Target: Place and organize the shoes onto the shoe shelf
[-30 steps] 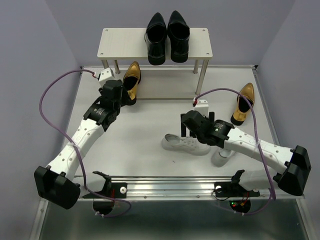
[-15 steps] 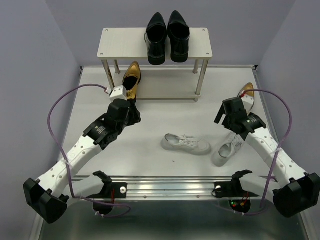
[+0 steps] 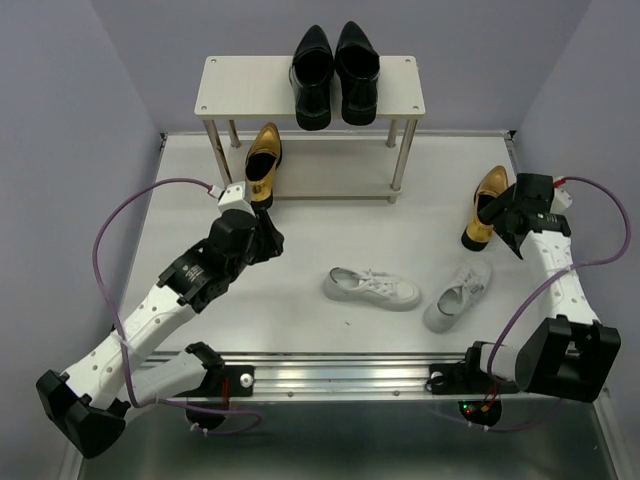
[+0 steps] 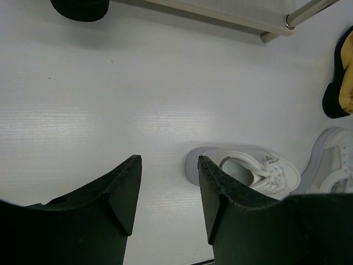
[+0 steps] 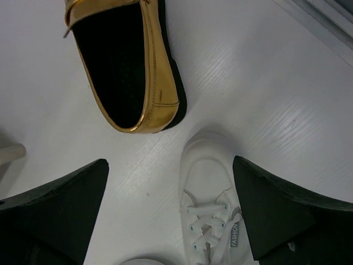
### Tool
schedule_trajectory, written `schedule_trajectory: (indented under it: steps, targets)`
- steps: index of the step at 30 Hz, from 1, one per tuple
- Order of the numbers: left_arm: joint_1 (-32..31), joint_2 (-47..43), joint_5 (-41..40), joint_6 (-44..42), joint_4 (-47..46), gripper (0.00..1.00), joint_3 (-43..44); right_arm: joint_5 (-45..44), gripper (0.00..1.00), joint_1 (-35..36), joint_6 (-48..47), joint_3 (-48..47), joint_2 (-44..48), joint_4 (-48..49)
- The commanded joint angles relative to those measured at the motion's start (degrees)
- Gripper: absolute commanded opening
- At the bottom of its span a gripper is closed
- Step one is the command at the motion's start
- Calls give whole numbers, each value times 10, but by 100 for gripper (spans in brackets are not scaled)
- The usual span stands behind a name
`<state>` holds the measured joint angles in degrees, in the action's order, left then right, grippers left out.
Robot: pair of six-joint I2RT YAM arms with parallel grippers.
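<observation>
The shoe shelf (image 3: 230,78) stands at the back with two black dress shoes (image 3: 333,72) on its top board. One gold loafer (image 3: 262,162) sits on the lower board at the left. The other gold loafer (image 3: 484,205) lies on the table at the right, also in the right wrist view (image 5: 129,66). Two white sneakers (image 3: 372,288) (image 3: 458,295) lie on the table in front. My left gripper (image 3: 266,238) is open and empty, left of the sneakers (image 4: 251,171). My right gripper (image 3: 497,212) is open and empty beside the right gold loafer, above a sneaker's toe (image 5: 209,204).
A metal rail (image 3: 340,375) runs along the table's near edge. Purple cables loop from both arms. The shelf's silver leg (image 4: 309,10) shows at the top of the left wrist view. Grey walls close in on both sides.
My right arm has swung from the table's middle out to the right gold loafer. My left gripper has drawn back from the lower shelf, leaving the left gold loafer there.
</observation>
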<state>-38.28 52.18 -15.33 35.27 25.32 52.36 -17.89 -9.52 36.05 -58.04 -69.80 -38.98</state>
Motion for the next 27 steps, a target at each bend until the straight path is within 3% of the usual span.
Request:
schedule_trajectory:
  steps: [1, 9, 12, 14, 15, 17, 18, 21, 27]
  targets:
    - [-4, -23, 2, -4, -3, 56, 1, 43, 100, -32, 58, -34, -17, 66]
    - [-4, -23, -10, -28, 27, 56, 34, 22, 100, -57, 125, -32, -112, 144]
    - [-4, -34, -16, -27, 30, 56, 30, 36, 94, -62, 125, -32, -167, 167]
    - [-4, -41, -22, -23, 32, 56, 27, 51, 76, -62, 113, -33, -184, 180]
    - [-4, -48, -22, -19, 34, 56, 25, 52, 54, -62, 110, -31, -190, 188]
    - [-4, -52, -23, -15, 37, 56, 23, 61, 40, -62, 84, -29, -187, 199]
    - [-4, -57, -24, -14, 37, 56, 22, 65, 24, -62, 75, -29, -179, 205]
    - [-4, -58, -31, -18, 44, 56, 31, 73, 1, -62, 50, -25, -142, 204]
    - [-4, -45, -61, -33, 77, 56, 91, 88, 1, -62, 39, -10, -30, 160]
